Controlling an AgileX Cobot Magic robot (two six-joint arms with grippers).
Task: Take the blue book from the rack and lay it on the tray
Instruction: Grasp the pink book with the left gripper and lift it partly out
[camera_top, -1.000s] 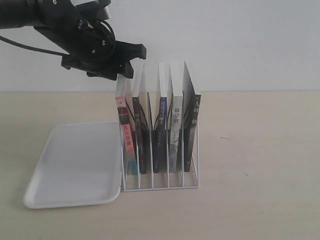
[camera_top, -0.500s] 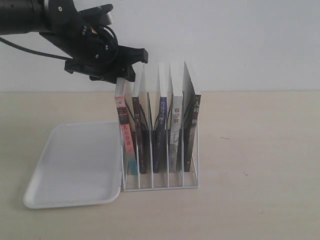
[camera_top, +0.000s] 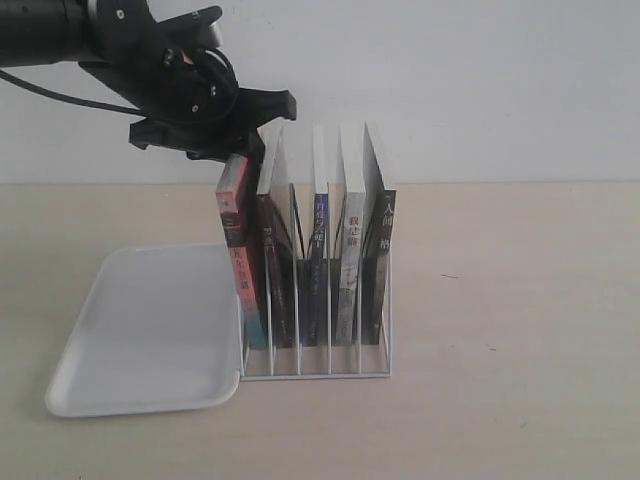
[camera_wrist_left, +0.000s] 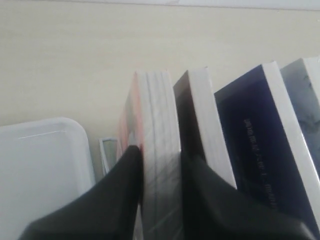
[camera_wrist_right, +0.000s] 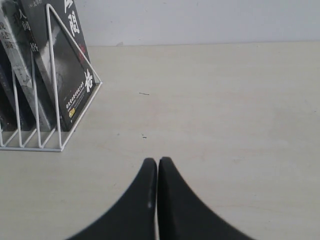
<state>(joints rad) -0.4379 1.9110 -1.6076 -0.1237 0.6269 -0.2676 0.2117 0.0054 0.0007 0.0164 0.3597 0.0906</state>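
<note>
My left claw (camera_wrist_left: 160, 154) is pinching the pink-red book (camera_wrist_left: 156, 112) at its top edge. One dark finger (camera_wrist_left: 131, 160) lies against the pink cover and the other is pressed to the far side, in the gap next to the black-covered book (camera_wrist_left: 196, 107). From the outside camera that pink-red book, the one nearest the tray, leans with its top tipped toward the tray. Its foot has not cleared the rack (camera_top: 315, 375).

The blue book (camera_top: 318, 238) stands upright in the middle slot, third from the tray side, with the claw not touching it. It has one black-spined book on the tray side and a pale-spined book (camera_top: 352, 250) on the other. A last black book (camera_top: 380, 250) fills the end slot.

The tray (camera_top: 140, 320) lies flat on the surface (camera_top: 500, 300), with its edge just beside the rack and nothing on it.

My right claw (camera_wrist_right: 157, 162) has its fingers pressed together with nothing between them. It hangs over bare surface, well clear of the rack's end.

From outside, the blue book shows only its spine and top edge, with its front cover hidden between its neighbours. The left wrist camera shows the navy cover, but the printing on it is too blurred to read. That view also cuts off most of the tray and the rack's lower part. In the outside view the left claw's tips merge with the dark arm, so I read the grip from the wrist camera.
</note>
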